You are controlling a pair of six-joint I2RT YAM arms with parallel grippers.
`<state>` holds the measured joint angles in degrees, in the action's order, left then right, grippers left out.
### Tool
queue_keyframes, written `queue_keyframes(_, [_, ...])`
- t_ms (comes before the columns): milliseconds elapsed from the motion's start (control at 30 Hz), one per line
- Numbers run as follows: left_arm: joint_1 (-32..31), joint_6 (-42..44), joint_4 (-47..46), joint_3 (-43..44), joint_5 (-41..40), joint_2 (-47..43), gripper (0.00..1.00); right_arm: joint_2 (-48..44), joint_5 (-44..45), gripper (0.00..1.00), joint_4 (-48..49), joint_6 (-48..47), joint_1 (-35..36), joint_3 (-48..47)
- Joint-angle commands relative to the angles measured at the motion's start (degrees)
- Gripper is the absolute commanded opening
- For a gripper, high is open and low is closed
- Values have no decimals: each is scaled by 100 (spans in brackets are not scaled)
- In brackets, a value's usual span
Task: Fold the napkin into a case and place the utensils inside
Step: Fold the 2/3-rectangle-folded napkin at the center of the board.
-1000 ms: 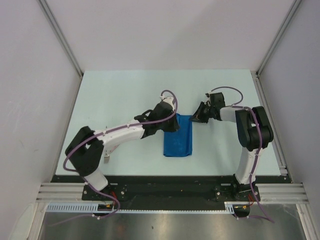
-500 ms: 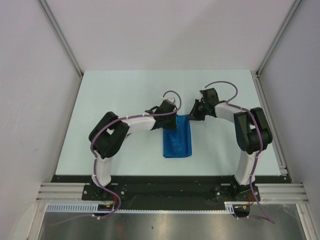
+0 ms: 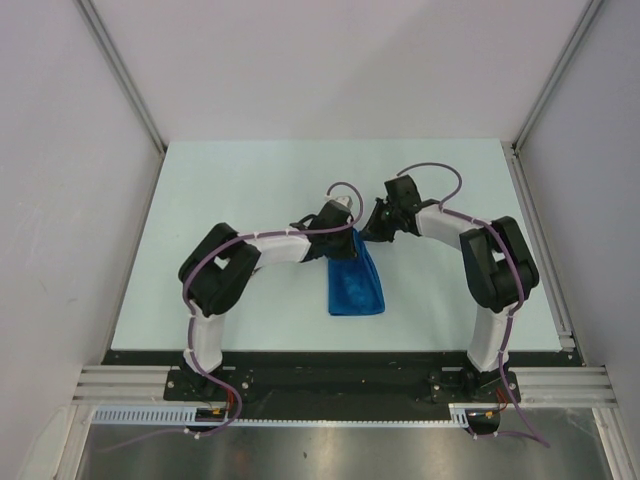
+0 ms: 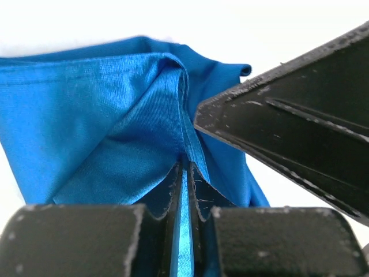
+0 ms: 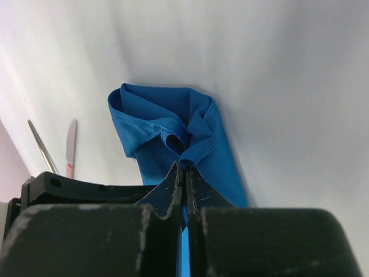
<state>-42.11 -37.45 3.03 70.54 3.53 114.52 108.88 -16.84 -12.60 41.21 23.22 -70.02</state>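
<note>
**A:** Where do we find the napkin [image 3: 357, 290]?

**B:** It lies on the table [image 3: 230, 190] folded into a narrow blue oblong. Its far end is gathered and lifted, and both arms pinch it there. The rest trails away from the fingertips toward the arm bases.

**A:** What do we see at the left gripper [image 4: 183, 173]?

**B:** It is clenched on a thin fold. We see a bright blue strip squeezed between the fingertips, and the cloth fans out ahead of them and to their left.

**A:** And the right gripper [image 5: 184, 173]?

**B:** It is clamped tight too, with a blue sliver between its fingers. A curled bunch of cloth sits right at the tips. The left gripper's black body sits just beside its fingers, to their left.

**A:** Do we spot the utensils [image 5: 70, 141]?

**B:** Yes. Two slim metal pieces lie on the table well to the left of the right fingers, apart from the cloth.
</note>
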Motion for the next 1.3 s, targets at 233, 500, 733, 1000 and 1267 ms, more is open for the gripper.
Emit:
queue_keyframes(233, [334,36,181,-436,192,-1116,14,-253,260,0,443,888,139,357])
queue_keyframes(500, [546,396,399,55,174,-467,13,-279,760,0,-110,959,261,33])
queue_keyframes(733, [554,326,190,267,412,-79,12,-227,1673,0,-883,-130,507,-512])
queue_keyframes(1000, [554,317,128,109,368,-202,12,-104,2026,7,-1025,-1106,534,-776])
queue_keyframes(1267, [554,195,-92,100,473,-44,11,-183,2229,2,-1096,-1581,692,-944])
